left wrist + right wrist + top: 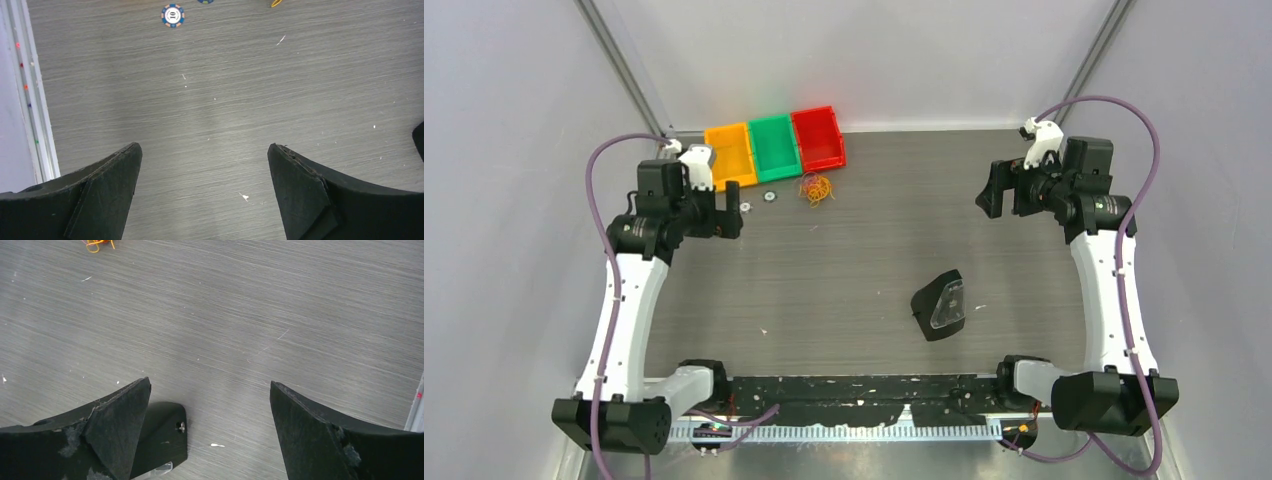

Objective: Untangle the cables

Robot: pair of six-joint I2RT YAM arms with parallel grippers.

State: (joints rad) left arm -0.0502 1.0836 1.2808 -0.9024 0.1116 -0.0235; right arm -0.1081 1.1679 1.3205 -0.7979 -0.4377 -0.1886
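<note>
The cables (pixel 816 189) are a small tangled bunch of thin red, orange and yellow wires lying on the dark table just in front of the red bin. My right wrist view shows the cables (pixel 97 244) at its top left edge; in the left wrist view only a yellow bit of the cables (pixel 276 2) shows at the top edge. My left gripper (pixel 735 212) (pixel 204 146) hovers open to the left of the bunch, nothing between its fingers. Far off to the right, my right gripper (pixel 990 190) (pixel 210 382) is open and empty too.
Orange (pixel 730 150), green (pixel 774 143) and red (pixel 818 135) bins stand in a row at the back. Two poker chips (pixel 769 197) (pixel 172 15) lie between the left gripper and the cables. A black wedge-shaped part with a clear plate (pixel 940 305) (pixel 162 435) sits near the front middle.
</note>
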